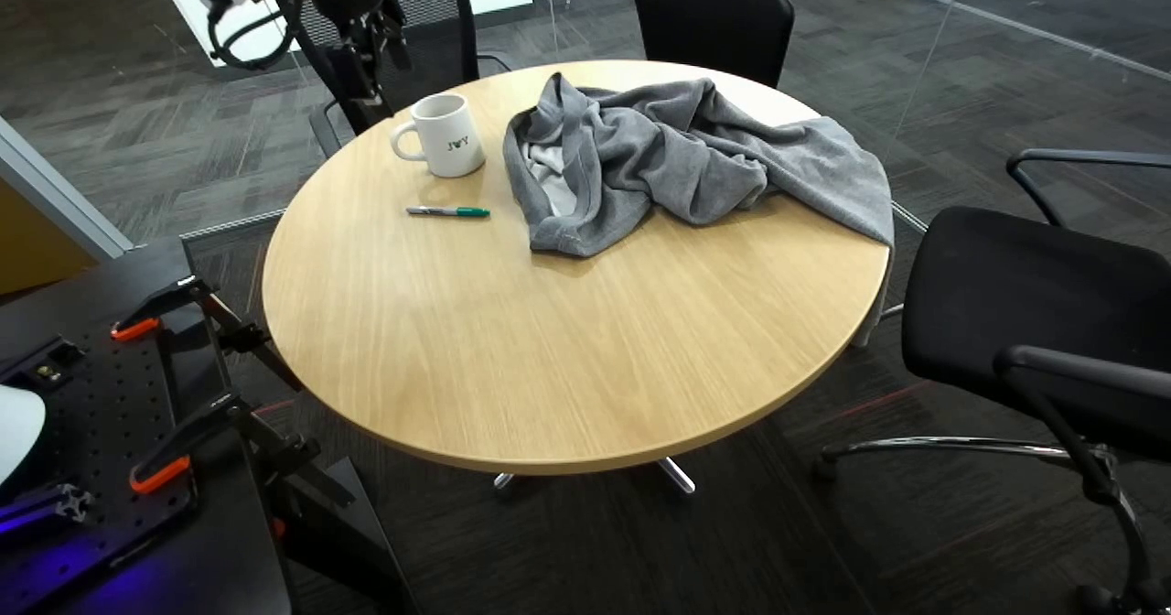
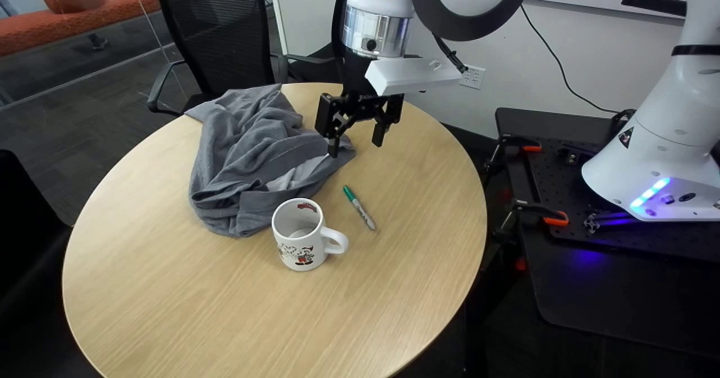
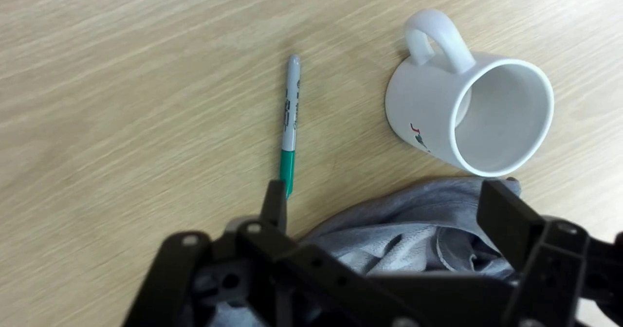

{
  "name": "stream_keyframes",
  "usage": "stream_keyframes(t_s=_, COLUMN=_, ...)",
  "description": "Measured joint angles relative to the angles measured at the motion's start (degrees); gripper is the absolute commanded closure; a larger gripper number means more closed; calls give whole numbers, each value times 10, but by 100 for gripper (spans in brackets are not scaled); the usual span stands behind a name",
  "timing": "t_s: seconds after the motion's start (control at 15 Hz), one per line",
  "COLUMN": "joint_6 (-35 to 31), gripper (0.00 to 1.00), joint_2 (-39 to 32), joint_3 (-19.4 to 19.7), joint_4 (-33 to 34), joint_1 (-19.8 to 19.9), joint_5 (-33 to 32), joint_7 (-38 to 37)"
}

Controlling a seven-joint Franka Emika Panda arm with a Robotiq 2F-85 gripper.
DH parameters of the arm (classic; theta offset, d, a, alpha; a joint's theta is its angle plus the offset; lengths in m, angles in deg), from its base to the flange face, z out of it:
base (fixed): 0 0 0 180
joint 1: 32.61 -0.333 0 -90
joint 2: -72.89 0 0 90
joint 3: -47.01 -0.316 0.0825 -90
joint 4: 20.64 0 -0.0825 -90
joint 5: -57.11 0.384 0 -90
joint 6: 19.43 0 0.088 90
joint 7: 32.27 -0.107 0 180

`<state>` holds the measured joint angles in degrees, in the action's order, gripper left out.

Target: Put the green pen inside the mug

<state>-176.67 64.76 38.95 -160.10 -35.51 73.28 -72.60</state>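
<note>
My pincer (image 2: 355, 144) hangs spread; lower, ahead of one finger (image 3: 275, 204), the green pen (image 3: 290, 122) lies roughly square to my gap, grey end toward the edge of the surface (image 1: 329, 240)

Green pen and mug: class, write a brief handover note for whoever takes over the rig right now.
Pincer: open, holding nothing, above the table.
Green pen: lying on the table, outside the mug.
Mug: standing upright, mouth up; grey cloth lies nearby.
Done: neither grasp nor placing yet.
Left: grip the pen, lift it, lower it into the mug.
</note>
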Motion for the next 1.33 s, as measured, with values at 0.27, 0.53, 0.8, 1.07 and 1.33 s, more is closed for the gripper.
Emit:
stream_keyframes(t_s=0.27, joint_6=0, gripper=0, joint_2=-5, joint_3=19, joint_4=0, joint_1=-15, joint_5=-6, joint_7=-6)
stream_keyframes(t_s=0.53, joint_6=-7, gripper=0, joint_2=-37, joint_3=30, joint_4=1, joint_1=-30, joint_5=-12, joint_7=-19)
stream_keyframes(t_s=0.8, joint_6=-51, gripper=0, joint_2=-85, joint_3=57, joint_4=1, joint_1=-62, joint_5=-43, joint_7=-84)
stream_keyframes(t_s=1.07, joint_6=-79, gripper=0, joint_2=-131, joint_3=87, joint_4=10, joint_1=-93, joint_5=-51, joint_7=-121)
stream_keyframes(t_s=1.33, joint_6=-80, gripper=0, joint_2=-170, joint_3=103, joint_4=35, joint_1=-101, joint_5=-51, joint_7=-130)
